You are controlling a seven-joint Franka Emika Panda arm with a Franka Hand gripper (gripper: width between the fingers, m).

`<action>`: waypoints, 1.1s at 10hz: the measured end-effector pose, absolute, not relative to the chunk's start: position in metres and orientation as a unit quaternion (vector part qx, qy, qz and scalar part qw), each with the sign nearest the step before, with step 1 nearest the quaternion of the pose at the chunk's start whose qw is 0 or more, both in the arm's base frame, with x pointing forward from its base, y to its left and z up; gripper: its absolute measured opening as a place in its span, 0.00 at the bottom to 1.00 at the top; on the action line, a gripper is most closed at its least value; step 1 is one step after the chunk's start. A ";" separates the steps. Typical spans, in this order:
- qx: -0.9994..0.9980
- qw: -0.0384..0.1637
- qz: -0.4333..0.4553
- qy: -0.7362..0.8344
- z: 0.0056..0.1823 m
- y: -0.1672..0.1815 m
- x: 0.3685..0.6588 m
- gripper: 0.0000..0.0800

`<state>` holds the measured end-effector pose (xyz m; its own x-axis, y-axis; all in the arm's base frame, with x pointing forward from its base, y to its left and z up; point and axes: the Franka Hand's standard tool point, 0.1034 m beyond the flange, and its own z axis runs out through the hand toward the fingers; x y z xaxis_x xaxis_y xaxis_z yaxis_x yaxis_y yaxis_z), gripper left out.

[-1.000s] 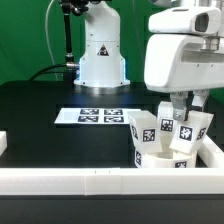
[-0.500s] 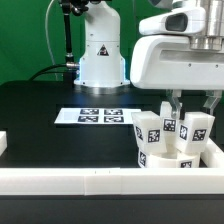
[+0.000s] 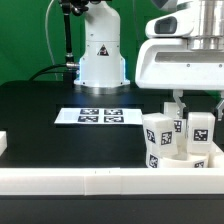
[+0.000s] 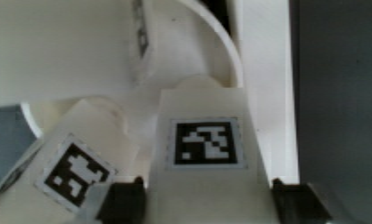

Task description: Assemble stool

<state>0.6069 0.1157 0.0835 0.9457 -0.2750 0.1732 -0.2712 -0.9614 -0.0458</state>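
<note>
The stool stands upside down at the exterior view's right. Its round white seat (image 3: pixel 183 161) lies on the table and tagged white legs stick up from it. My gripper (image 3: pixel 198 110) comes down from above, shut on the rightmost leg (image 3: pixel 200 131). A second leg (image 3: pixel 157 140) rises to its left, and a third is partly hidden behind them. In the wrist view the held leg (image 4: pixel 204 140) fills the space between the dark fingertips (image 4: pixel 130 200). A neighbouring leg (image 4: pixel 73 168) stands beside it, with the seat's curved rim (image 4: pixel 197 40) beyond.
A long white border rail (image 3: pixel 90 181) runs along the table's front, turning up beside the stool on the right. The marker board (image 3: pixel 98 116) lies flat mid-table. The arm's white base (image 3: pixel 102 55) stands behind it. A small white piece (image 3: pixel 3 143) sits at the left edge.
My gripper has shifted toward the exterior view's right with the leg in its grip, and the stool has moved and turned along with it. The grip stays shut.
</note>
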 end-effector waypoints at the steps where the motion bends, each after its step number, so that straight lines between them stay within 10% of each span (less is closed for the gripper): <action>1: -0.981 0.017 -0.088 0.173 0.084 0.116 0.607 0.42; 11: -0.831 0.083 -0.057 0.547 0.083 0.123 0.605 0.42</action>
